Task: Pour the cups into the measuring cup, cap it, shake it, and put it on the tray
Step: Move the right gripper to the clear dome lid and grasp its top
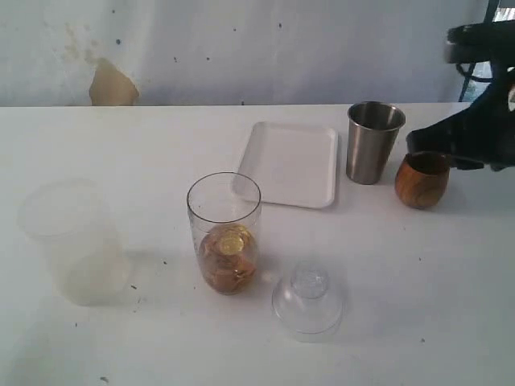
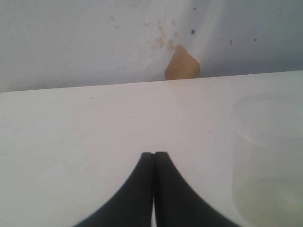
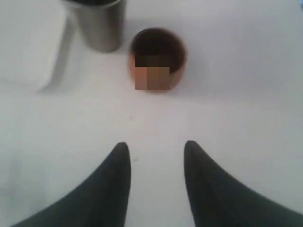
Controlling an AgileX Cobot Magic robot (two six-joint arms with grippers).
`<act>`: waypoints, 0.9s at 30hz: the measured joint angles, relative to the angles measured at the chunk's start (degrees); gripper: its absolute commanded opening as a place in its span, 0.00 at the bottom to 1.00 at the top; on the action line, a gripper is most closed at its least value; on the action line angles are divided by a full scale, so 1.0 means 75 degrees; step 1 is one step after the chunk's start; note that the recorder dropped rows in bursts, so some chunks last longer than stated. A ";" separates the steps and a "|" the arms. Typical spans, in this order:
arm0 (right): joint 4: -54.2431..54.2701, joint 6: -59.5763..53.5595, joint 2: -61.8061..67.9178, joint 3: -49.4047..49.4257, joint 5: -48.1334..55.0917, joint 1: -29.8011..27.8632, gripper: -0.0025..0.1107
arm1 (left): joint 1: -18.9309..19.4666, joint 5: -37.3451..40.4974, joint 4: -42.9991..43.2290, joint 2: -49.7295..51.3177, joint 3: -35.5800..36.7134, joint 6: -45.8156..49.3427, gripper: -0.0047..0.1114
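Right wrist view: I see the right gripper (image 3: pixel 155 144) with its two dark fingers (image 3: pixel 113 179) standing moderately apart. Nothing lies between them and they grip nothing. The small brown wooden cup (image 3: pixel 156 56) stands upright on the white table (image 3: pixel 246 94) ahead of the fingertips, clear of both. I cannot tell what it contains, because its inside is dark.

Left wrist view: the left gripper (image 2: pixel 153 153) has its fingers pressed together and empty above bare table. The wide frosted plastic cup (image 2: pixel 267 161) stands off to one side.

Exterior view: the wooden cup stands just beside the stainless-steel tumbler (image 1: pixel 372 145), on its right. The tumbler is upright, close against the right edge of the white tray (image 1: pixel 290 165), which lies flat. The clear measuring cup (image 1: pixel 224 233) stands upright on the table near the tray's front left corner. It is uncapped and holds golden-brown pieces (image 1: pixel 229 257) in its lower part. The clear dome-shaped cap (image 1: pixel 308 301) rests on the table just beside the measuring cup, neck upward. The frosted cup stands well apart, at far left.
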 measured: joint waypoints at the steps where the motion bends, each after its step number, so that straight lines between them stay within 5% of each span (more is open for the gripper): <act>1: 0.0844 -0.0816 0.0019 -0.0090 0.0192 0.0000 0.33 | 0.0000 0.0000 0.0000 0.0000 0.0000 0.0000 0.04; 6: 0.4330 -0.3970 0.0034 -0.0162 0.1078 0.0106 0.43 | 0.0000 0.0000 0.0000 0.0000 0.0000 0.0000 0.04; 9: 0.5053 -0.4767 0.0065 -0.0162 0.1532 0.0491 0.45 | 0.0000 0.0000 0.0000 0.0000 0.0000 0.0000 0.04; 16: 0.5205 -0.5005 0.0265 -0.0180 0.1609 0.1651 0.44 | 0.0000 0.0000 0.0000 0.0000 0.0000 0.0000 0.04; 27: 0.2950 -0.3984 0.1517 -0.0180 0.1148 0.2567 0.50 | 0.0000 0.0000 0.0000 0.0000 0.0000 0.0000 0.04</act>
